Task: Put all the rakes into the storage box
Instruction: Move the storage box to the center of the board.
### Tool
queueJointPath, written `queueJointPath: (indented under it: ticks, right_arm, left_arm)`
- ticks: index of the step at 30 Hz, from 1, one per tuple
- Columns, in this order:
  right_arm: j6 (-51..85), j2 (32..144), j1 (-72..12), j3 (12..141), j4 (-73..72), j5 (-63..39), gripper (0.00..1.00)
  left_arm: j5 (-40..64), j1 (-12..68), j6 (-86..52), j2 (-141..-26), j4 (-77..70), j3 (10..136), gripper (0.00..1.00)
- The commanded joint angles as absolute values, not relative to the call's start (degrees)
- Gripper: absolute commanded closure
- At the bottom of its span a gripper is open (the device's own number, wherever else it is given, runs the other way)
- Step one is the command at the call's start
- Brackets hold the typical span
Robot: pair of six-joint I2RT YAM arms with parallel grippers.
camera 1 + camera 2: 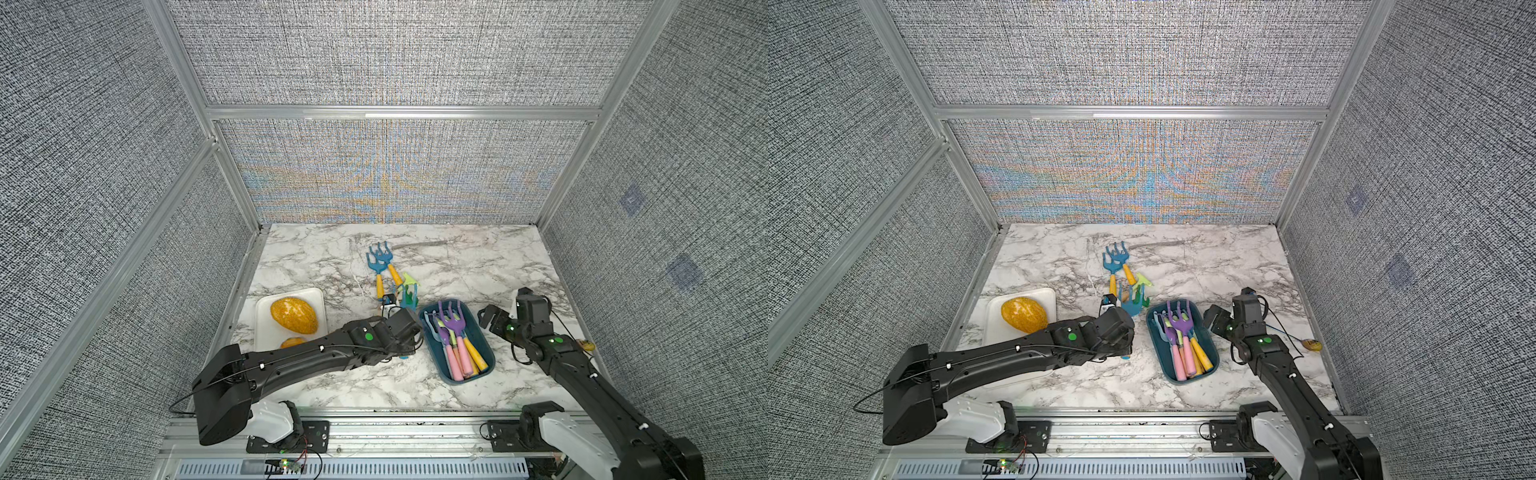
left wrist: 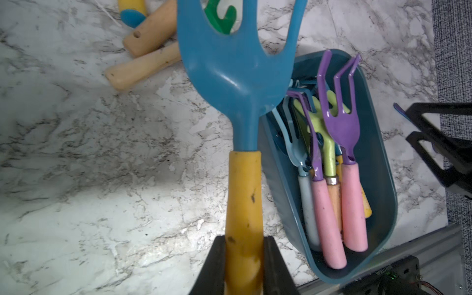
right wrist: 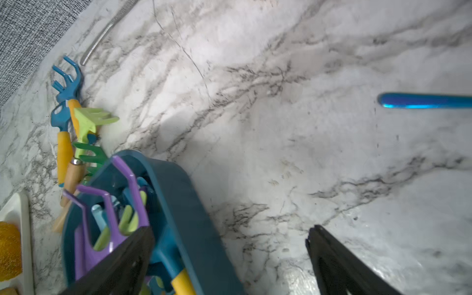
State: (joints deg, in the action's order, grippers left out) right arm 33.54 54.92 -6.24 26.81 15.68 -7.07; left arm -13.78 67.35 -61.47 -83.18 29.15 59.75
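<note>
My left gripper (image 2: 245,242) is shut on the yellow handle of a rake (image 2: 237,76) with a blue head. The rake is held over the marble table, just left of the storage box, and its head (image 1: 1128,306) points toward the back. The storage box (image 1: 487,332) is a dark teal tub. Several rakes with purple, green and blue heads and pink or yellow handles lie in it. My right gripper (image 3: 231,229) is open at the box's right wall (image 3: 184,204), with one finger over the box and the other over the table.
Behind the box lie two blue rakes (image 1: 380,266) with yellow handles and a light green rake (image 1: 409,282). A metal rod (image 1: 419,245) lies near the back wall. At the left, a white tray (image 1: 311,293) holds a yellow gourd (image 1: 293,316). A blue stick (image 3: 424,101) lies at the right.
</note>
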Motion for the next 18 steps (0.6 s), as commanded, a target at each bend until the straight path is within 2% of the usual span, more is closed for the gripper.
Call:
queueJointPath:
  ticks: [1,6,10,16,18]
  right_arm:
    - [31.5,56.4,-4.3,24.2,11.0,-18.9,0.01]
    - [32.1,57.5,-3.8,20.7,7.2,-23.5,0.02]
    - [32.8,56.1,-3.9,18.4,5.5,-26.9,0.07]
    - [36.5,47.7,-6.5,13.3,5.3,-32.0,0.33]
    - [42.6,44.7,-14.5,11.9,3.5,-29.4,0.40]
  left_arm:
    - [-13.7,71.9,-59.9,-87.8,23.5,63.4,1.00]
    - [-13.5,72.3,-59.3,-89.0,23.3,64.3,1.00]
    - [-13.9,72.3,-59.5,-89.2,23.2,63.9,1.00]
    - [-15.8,72.3,-60.5,-88.6,23.7,62.7,1.00]
    - [-18.1,72.2,-61.5,-87.2,26.3,62.8,1.00]
